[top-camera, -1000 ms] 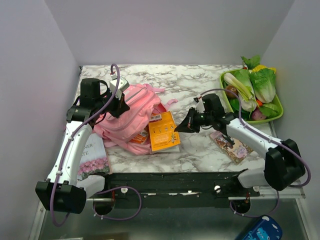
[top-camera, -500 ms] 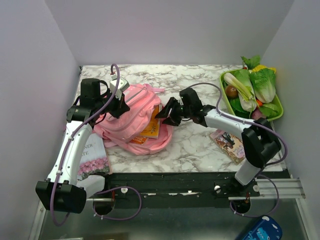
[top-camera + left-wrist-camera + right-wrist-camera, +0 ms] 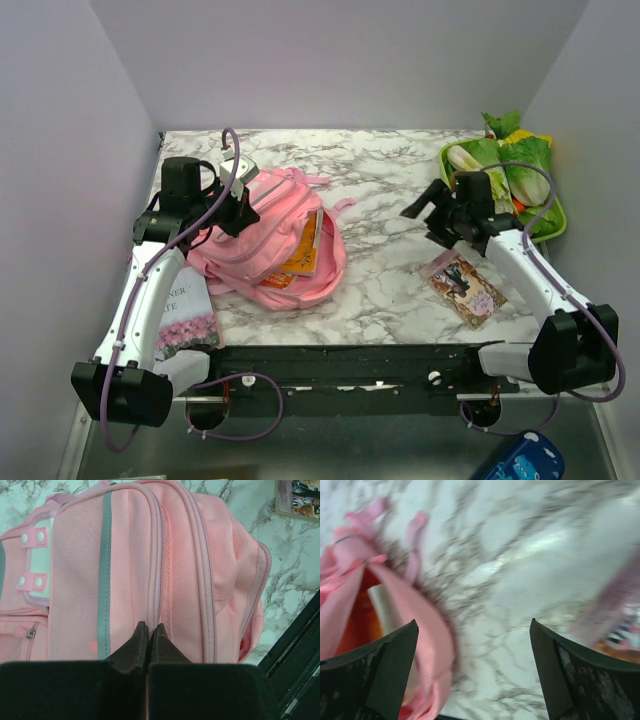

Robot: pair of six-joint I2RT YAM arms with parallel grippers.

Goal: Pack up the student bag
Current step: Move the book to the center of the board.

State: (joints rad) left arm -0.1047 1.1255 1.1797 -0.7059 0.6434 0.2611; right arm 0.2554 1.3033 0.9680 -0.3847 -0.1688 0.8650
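Pink soft fabric fills the left-centre of the overhead view: the student bag (image 3: 262, 232) slumps on the marble table (image 3: 380, 170), its mouth gaping rightward with an orange book (image 3: 303, 252) inside. My left gripper (image 3: 149, 626) is clenched on the bag's piped zip seam. Well to the right, my right gripper (image 3: 425, 213) hangs splayed and empty, with the flat printed pencil case (image 3: 462, 285) just below it in frame. The bag lies leftward of those jaws.

The left arm (image 3: 140, 300) and right arm (image 3: 510, 250) have white links, black joints, purple cables (image 3: 236, 165); left tool (image 3: 148, 627) and right tool (image 3: 473, 625) are black.
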